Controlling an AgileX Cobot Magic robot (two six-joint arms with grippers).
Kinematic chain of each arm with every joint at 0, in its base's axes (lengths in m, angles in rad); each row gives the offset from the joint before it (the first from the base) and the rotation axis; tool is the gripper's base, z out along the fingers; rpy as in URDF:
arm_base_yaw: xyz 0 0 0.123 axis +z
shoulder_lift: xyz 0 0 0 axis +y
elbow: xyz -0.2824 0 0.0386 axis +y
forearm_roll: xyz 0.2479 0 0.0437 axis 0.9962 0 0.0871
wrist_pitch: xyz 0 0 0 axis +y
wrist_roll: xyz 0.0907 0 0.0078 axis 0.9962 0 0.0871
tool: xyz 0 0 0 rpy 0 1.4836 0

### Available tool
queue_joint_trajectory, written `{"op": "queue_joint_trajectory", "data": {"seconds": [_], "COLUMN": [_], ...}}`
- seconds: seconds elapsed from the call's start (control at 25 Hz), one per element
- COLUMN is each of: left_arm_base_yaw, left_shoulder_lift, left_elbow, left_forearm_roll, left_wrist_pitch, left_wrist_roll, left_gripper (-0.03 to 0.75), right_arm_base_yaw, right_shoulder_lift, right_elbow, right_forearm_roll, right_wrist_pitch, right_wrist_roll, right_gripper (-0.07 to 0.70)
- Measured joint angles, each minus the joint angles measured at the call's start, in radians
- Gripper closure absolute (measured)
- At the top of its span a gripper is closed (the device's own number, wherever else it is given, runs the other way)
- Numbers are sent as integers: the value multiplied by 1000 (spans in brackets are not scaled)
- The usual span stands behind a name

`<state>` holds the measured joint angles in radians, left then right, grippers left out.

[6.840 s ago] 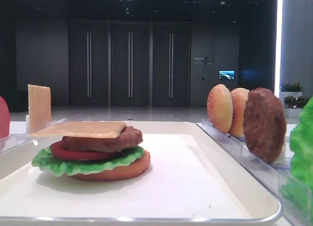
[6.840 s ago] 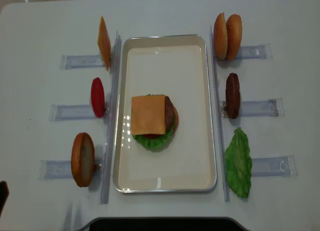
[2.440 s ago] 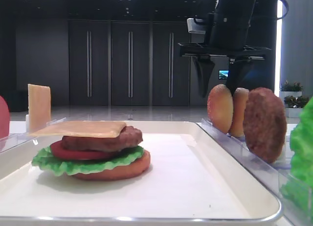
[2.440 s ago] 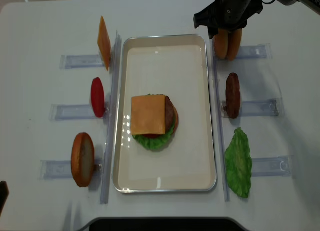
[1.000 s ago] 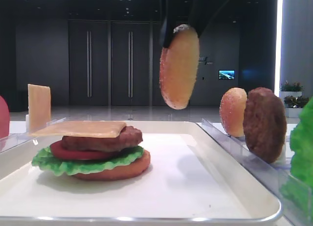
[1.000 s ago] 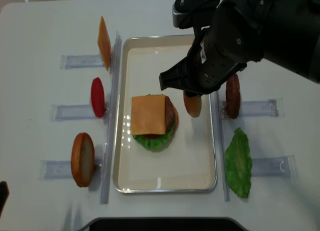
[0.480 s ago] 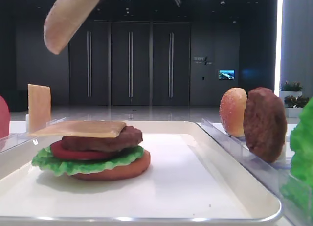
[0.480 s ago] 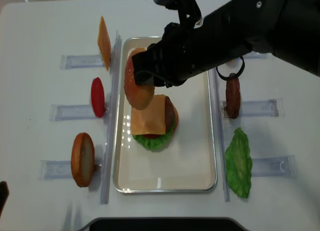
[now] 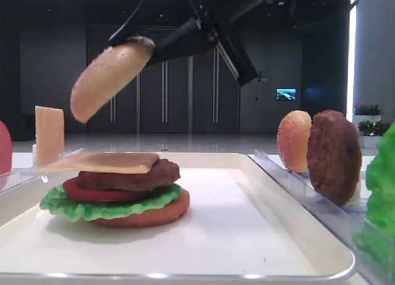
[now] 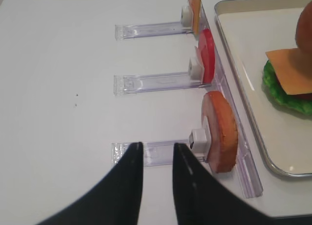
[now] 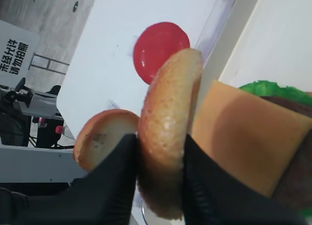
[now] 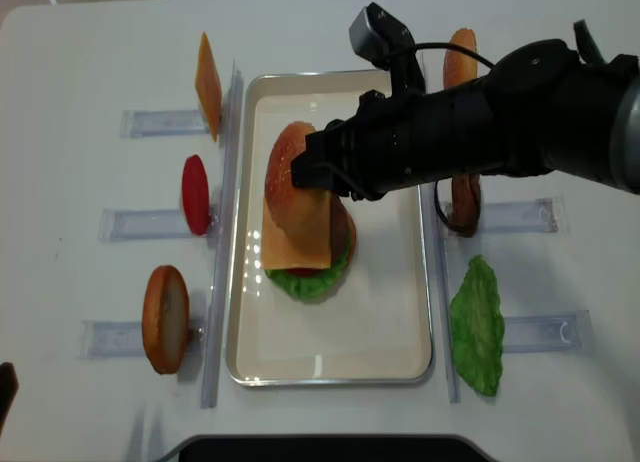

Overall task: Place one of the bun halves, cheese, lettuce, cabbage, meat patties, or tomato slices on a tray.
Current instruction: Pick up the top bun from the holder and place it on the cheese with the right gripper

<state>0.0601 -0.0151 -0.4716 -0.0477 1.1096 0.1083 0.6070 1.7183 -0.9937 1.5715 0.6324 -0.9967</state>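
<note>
Carried leftward and lower, the domed golden sesame bun top (image 9: 106,77), pinched edgewise in the closed right gripper (image 11: 160,167), hangs tilted above the square yellow-orange cheese slice (image 12: 297,228), presumably for capping.

Your right gripper (image 11: 158,186), clamped on the sesame bun top (image 12: 291,184), hangs just above the cheese slice (image 12: 297,234) with clear air between them. The right arm (image 12: 480,122) blocks the tray (image 12: 330,367) from 12 to 3 o'clock of the stack. At 6 o'clock the tray floor is bare and open. At 9 o'clock the tomato slice (image 12: 195,194) and the bun bottom (image 12: 165,318) stand upright beyond the rim; at 3 o'clock the meat patty (image 12: 463,207) and lettuce leaf (image 12: 478,327) line the far rail.
</note>
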Motion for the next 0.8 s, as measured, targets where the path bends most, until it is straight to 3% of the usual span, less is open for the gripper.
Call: {"op": "queue_joint_trajectory", "data": {"seconds": [0.8], "left_arm_base_yaw": [0], "left_shoulder_lift": [0], "left_elbow": [0], "left_forearm_roll": [0], "left_wrist_pitch": [0], "left_wrist_roll": [0], "left_gripper": [557], "right_arm_base_yaw": [9], "right_shoulder_lift": [88], "right_elbow": [5], "right_forearm_roll": [101], "right_wrist_pitch": [41], "right_wrist_roll": [-25], "right_gripper": [442]}}
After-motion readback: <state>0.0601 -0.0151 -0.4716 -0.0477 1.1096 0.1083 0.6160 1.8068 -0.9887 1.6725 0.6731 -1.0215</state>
